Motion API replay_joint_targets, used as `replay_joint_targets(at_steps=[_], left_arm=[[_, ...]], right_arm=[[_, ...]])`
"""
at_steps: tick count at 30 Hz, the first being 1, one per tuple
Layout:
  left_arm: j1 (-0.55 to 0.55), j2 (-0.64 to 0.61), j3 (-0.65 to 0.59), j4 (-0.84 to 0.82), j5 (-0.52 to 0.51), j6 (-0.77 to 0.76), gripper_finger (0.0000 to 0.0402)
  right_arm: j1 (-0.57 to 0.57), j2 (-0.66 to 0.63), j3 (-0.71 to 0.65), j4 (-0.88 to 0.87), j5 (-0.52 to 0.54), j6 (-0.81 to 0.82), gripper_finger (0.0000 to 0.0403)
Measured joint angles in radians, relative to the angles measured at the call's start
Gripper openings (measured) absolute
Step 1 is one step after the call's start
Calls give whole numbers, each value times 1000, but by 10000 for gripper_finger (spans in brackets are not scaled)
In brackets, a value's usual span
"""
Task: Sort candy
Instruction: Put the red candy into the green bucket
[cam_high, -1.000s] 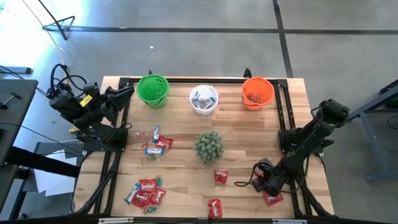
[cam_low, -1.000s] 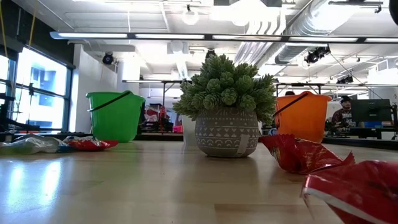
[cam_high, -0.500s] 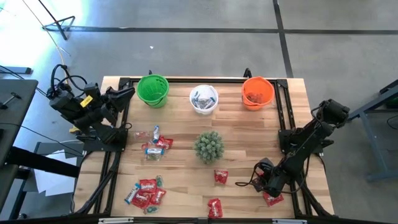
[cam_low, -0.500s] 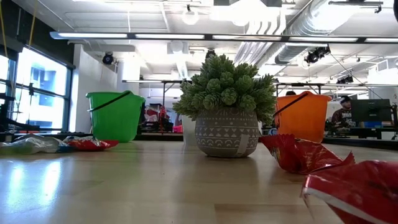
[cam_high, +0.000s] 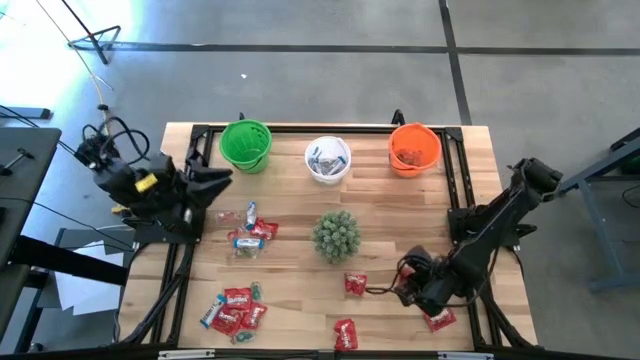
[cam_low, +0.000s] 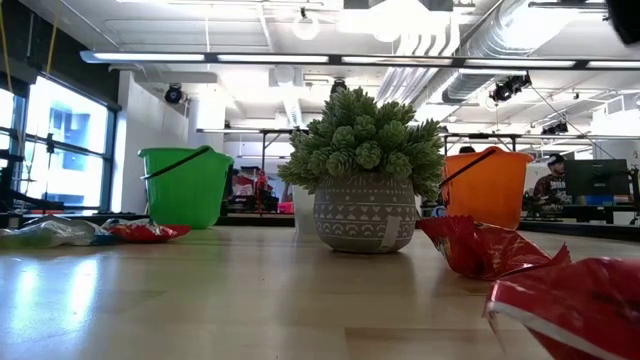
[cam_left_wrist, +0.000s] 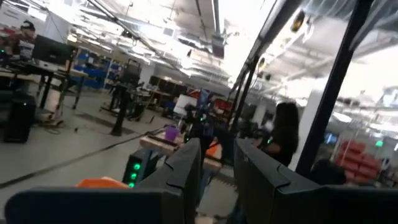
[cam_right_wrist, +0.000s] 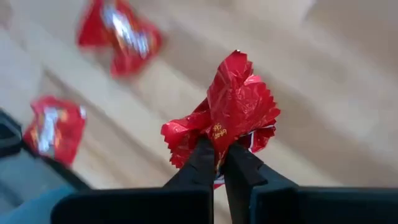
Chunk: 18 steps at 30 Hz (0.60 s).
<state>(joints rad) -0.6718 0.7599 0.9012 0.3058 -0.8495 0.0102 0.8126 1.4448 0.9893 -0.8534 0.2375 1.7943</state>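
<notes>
the right gripper (cam_right_wrist: 217, 163) pinches a red candy (cam_right_wrist: 231, 109) by one wrapper edge above the table's near right, so it could slip free in transit.

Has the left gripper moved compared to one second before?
Yes. In the high view the left gripper has moved onto the table, toward the plant.
</notes>
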Motion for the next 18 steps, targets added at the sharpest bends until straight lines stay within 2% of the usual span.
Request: replay_joint_targets(at_steps=[6,9,14,18], left_arm=[[23,108,0,-41,2,-55,82],[57,173,0,-54,3,-106,82],[146,260,0,-56,34,-181,82],[237,306,0,-55,136,-266,82]], right_arm=[[-121,-1,229,-258,168,-211,3],[-190,-1,322,-320,224,-342,3],[-298,-2,445,-302,294,-589,3],[-354,-2,528,-220,358,-796,3]])
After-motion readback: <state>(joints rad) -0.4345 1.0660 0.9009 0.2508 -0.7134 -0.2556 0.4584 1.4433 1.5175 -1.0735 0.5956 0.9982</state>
